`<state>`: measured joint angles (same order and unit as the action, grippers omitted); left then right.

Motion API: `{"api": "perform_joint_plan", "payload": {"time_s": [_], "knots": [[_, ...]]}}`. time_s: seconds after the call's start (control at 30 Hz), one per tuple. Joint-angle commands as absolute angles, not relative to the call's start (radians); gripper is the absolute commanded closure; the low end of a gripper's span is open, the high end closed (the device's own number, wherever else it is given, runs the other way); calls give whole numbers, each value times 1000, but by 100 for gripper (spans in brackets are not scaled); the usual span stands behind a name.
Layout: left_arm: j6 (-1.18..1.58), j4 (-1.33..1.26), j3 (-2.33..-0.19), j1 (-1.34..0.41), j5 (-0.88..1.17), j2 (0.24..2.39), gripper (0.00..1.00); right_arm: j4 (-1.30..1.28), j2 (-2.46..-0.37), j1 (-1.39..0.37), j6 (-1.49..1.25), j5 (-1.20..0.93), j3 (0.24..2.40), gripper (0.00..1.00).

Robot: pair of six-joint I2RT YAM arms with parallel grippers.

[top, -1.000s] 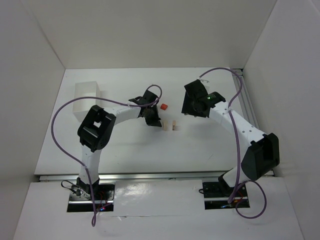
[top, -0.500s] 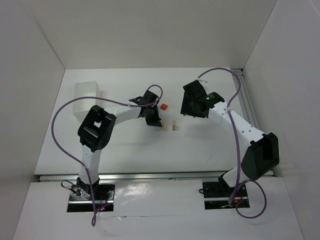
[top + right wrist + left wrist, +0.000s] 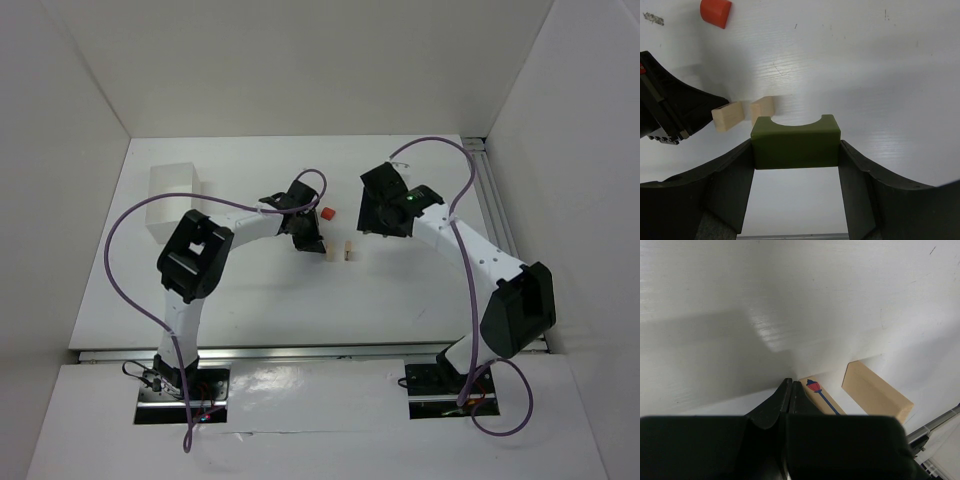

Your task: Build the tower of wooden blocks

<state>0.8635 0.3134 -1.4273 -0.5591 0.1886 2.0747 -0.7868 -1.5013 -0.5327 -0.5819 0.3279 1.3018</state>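
done: tan uprights [image 3: 328, 250] side by side on table [image 3: 250, 300]
right hand [image 3: 796, 150]: grasping green arch block [image 3: 796, 142]
left hand [image 3: 790, 386]: clenched, empty
todo: place it, add red piece [image 3: 327, 213]

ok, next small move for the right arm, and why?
Probably carry the dark green arched wooden block, clamped in the right gripper, over the two pale tan wooden uprights: they sit side by side with nothing across them yet.

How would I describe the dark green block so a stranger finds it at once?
Find the right gripper above the white table. Its fingers clamp the dark green wooden block, which, unlike the two pale tan blocks nearby, has an arched notch.
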Motion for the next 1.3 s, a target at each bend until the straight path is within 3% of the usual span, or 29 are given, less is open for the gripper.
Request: {"api": "perform_joint_plan", "payload": {"time_s": [0.0,0.47,1.27], "knots": [[838,321,-1456,-565,190,2102,100,-735,-1512,-549,-584,327,1313,49],[867,376,-1434,-565,106,2066,100,-698,-1584,-656,-624,316,1341,49],[885,337,-1405,-583,179,2042,100,-687,-1674,-686,-624,325,1379,49]]}}
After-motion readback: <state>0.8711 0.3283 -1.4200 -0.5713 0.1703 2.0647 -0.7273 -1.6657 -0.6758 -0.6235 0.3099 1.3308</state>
